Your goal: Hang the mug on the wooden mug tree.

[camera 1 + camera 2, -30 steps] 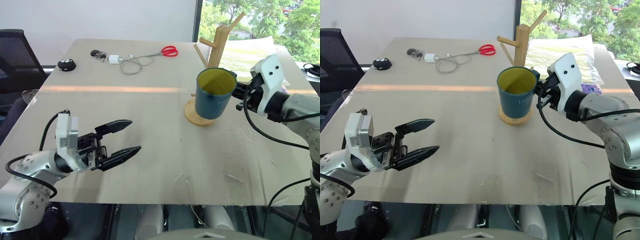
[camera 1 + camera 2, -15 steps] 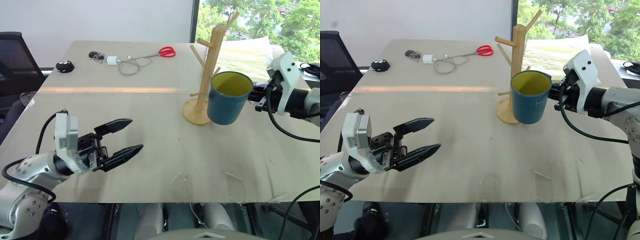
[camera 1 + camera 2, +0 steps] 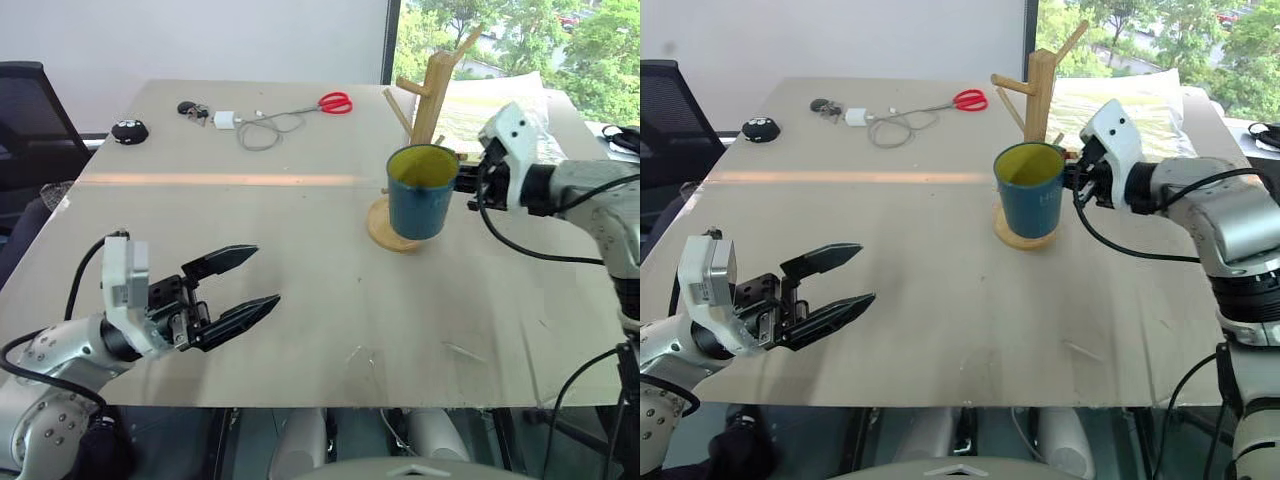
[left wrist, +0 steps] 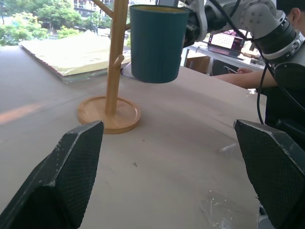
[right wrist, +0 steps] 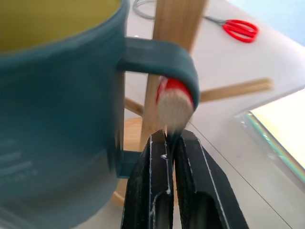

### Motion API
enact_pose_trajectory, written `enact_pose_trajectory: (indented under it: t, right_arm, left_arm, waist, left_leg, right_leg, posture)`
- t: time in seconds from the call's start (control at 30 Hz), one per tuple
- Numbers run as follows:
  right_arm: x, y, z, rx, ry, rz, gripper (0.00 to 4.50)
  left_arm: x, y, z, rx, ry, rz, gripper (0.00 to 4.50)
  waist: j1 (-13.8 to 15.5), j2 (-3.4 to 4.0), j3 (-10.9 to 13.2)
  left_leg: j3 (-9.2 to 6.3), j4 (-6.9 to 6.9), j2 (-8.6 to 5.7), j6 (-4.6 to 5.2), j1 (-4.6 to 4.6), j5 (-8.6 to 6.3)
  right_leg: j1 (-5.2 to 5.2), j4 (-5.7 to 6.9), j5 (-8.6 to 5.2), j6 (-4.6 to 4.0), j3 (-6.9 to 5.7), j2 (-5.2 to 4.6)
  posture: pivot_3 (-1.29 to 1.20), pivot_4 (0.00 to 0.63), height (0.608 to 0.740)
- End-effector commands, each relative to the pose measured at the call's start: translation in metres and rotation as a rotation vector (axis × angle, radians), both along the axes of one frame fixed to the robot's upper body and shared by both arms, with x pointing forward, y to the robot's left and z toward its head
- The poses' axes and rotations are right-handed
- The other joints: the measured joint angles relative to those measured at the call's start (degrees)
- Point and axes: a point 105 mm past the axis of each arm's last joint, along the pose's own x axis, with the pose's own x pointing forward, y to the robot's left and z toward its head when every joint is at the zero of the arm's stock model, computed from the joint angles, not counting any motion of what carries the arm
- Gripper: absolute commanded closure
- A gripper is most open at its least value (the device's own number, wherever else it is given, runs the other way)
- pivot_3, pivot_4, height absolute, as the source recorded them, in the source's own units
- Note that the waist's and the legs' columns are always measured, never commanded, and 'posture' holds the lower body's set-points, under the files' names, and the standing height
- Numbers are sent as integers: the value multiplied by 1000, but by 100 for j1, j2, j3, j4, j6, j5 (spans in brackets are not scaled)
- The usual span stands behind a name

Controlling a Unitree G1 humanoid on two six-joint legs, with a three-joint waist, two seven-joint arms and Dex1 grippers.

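The dark teal mug (image 3: 418,205) with its yellow-green inside hangs upright in the air just in front of the wooden mug tree (image 3: 432,90), above the tree's round base (image 3: 383,232). In the right wrist view the round end of a peg (image 5: 175,106) shows inside the loop of the mug's handle (image 5: 159,58). My right gripper (image 3: 470,180) reaches in from the right, its fingers (image 5: 143,191) pressed together at the handle's outer edge. My left gripper (image 3: 266,275) hovers open over the table's front left, holding nothing and far from the mug.
Red scissors (image 3: 338,102), a white charger with its cable (image 3: 262,130), keys (image 3: 195,107) and a black round object (image 3: 132,128) lie at the table's far side. Yellowish sheets (image 3: 490,105) lie behind the tree. A black chair (image 3: 25,110) stands at the left.
My right arm swung the mug out to the right of the post, then back left and forward against the tree, and the handle now sits over a peg. The left gripper stayed put.
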Motion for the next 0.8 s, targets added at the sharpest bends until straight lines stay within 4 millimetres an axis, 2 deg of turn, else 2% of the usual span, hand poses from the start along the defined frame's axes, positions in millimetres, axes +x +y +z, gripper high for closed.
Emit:
enact_pose_trajectory:
  t: [0.03, 0.17, 0.33, 0.47, 0.57, 0.8]
  right_arm:
    - [-2, -9, 10, -9, -98, -9, 3144]
    - [-33, -11, 22, 69, -102, 86, 1141]
    - [-68, -23, 20, 101, -116, 125, 1141]
    - [-91, -45, 11, 91, -113, 77, 1141]
    - [-104, -60, -5, 51, -72, 24, 1141]
    - [-137, -106, -60, -63, 39, -164, 1141]
  left_arm:
    - [-2, -8, 8, 3, -39, 1, 0]
    - [4, -6, 4, 21, -13, 51, 0]
    - [14, -1, -12, 78, 30, 116, 0]
    - [16, 11, -33, 135, 83, 148, 0]
    - [16, 20, -44, 168, 116, 160, 0]
    - [12, 44, -62, 230, 170, 172, 0]
  waist:
    - [24, 0, 0]
    - [28, 2, 2]
    - [23, -1, 1]
    - [44, -1, 1]
    - [49, -2, 1]
    - [117, -6, -2]
  left_leg:
    - [0, 0, -2, 0, -1, 0]
    - [-1, 0, -2, -2, -4, 1]
    - [-6, -9, 1, 5, 0, -4]
    - [-5, -10, -1, 17, 4, -11]
    - [-5, -10, 0, 18, 5, -12]
    - [-2, -9, 1, 21, 16, -13]
  right_leg:
    - [0, 0, 0, 0, -1, -2]
    - [-1, 0, 3, 6, -1, -2]
    - [1, -2, 4, 7, -5, 1]
    - [5, -2, 2, 5, -6, 0]
    - [4, -2, -3, -1, -5, 1]
    - [7, -1, -14, -4, 0, 0]
  posture:
    - [0, 150, 740]
    - [0, 150, 740]
    - [0, 150, 740]
    - [0, 150, 740]
    - [0, 150, 740]
    - [0, 150, 740]
